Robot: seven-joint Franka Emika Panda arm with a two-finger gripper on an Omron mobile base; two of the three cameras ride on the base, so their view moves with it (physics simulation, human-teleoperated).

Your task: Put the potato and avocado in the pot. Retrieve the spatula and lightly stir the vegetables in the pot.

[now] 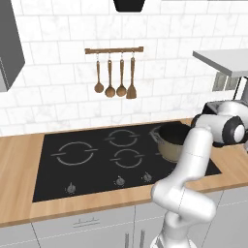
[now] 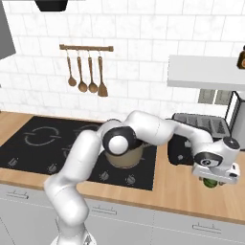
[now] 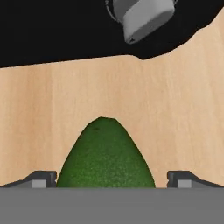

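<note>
Avocado (image 3: 105,153) lies on the wooden counter (image 3: 175,109), at three o'clock of the pot (image 2: 125,155); the gripper (image 3: 111,179) straddles it, jaws released, ready to clamp.

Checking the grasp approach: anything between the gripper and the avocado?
Nothing visible. In the hand view the avocado lies on bare wooden counter, already between the spread fingertips, with open gaps on both sides. The right base view shows the gripper low over it.
</note>
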